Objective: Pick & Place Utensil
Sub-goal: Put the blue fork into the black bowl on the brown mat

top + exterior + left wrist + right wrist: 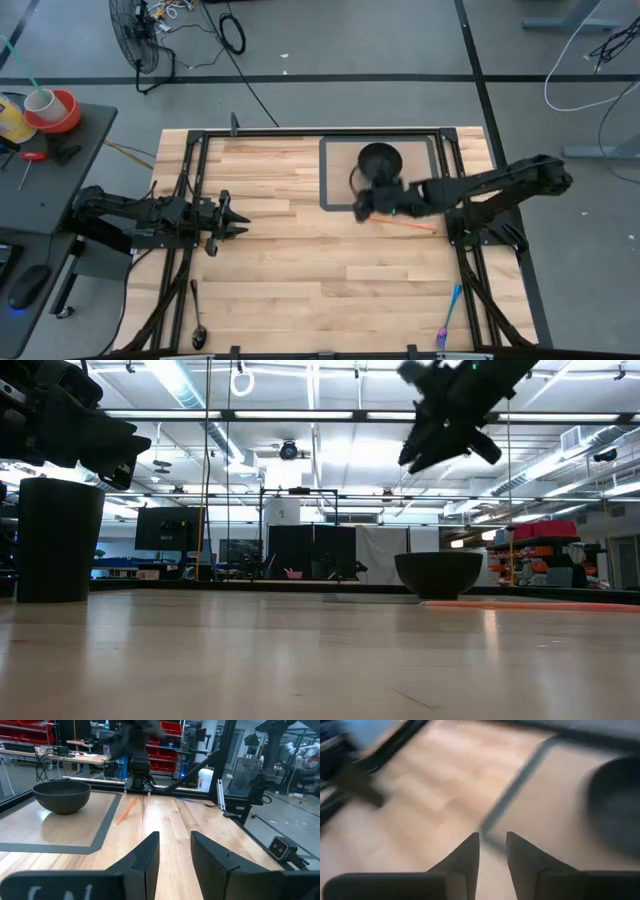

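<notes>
An orange utensil lies flat on the wooden table, just off the near right corner of a dark-bordered mat; the left wrist view shows the orange utensil too. On the mat stands a black bowl. My right gripper hangs high over the mat's near edge, by the utensil's left end, slanting down; the right gripper shows a narrow gap with nothing in it. My left gripper waits at the table's left, level, and the left gripper is open and empty.
A dark spoon lies near the front left edge and a blue-handled fork near the front right edge. Black frame rails run along the table's sides. Bare wood spreads between the arms and toward the near edge.
</notes>
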Controlling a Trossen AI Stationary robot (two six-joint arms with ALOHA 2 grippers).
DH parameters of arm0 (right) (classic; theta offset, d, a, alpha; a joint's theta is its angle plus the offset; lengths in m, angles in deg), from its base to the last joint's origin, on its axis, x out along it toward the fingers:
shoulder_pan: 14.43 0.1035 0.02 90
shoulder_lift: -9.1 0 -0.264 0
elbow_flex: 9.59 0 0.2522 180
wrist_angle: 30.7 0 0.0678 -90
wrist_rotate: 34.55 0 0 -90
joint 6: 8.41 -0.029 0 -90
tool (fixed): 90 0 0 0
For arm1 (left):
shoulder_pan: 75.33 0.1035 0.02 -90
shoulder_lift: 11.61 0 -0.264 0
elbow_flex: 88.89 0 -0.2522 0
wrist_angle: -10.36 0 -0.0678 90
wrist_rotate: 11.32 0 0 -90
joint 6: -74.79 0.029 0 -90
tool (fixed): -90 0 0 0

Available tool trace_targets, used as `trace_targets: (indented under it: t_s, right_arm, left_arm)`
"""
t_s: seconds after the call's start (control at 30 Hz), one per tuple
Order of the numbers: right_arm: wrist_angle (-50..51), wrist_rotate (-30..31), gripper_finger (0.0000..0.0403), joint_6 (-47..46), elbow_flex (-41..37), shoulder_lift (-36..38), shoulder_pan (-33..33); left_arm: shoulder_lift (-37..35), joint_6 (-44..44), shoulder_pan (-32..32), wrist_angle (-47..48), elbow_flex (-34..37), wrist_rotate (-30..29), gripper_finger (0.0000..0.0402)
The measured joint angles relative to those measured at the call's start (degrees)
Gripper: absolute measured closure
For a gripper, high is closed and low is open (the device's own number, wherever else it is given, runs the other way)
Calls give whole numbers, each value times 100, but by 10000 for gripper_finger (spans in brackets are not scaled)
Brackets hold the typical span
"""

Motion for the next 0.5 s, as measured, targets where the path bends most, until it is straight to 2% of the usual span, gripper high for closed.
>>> trace_targets:
  t_s: [0.13,0.23,0.37,0.5]
  right_arm:
    - [-691,-383,328,-572,1,-427,783]
    - [-773,-680,347,-994,207,-877,1346]
    - [-710,-1073,368,-1274,906,-1594,1999]
    - [-192,-1332,381,-1216,1842,-2238,2540]
  left_arm:
    - [0,-1,0,1,2,0,287]
    - [0,1,0,0,1,0,287]
    - [0,1,-1,0,0,0,287]
    - [0,-1,0,0,2,0,287]
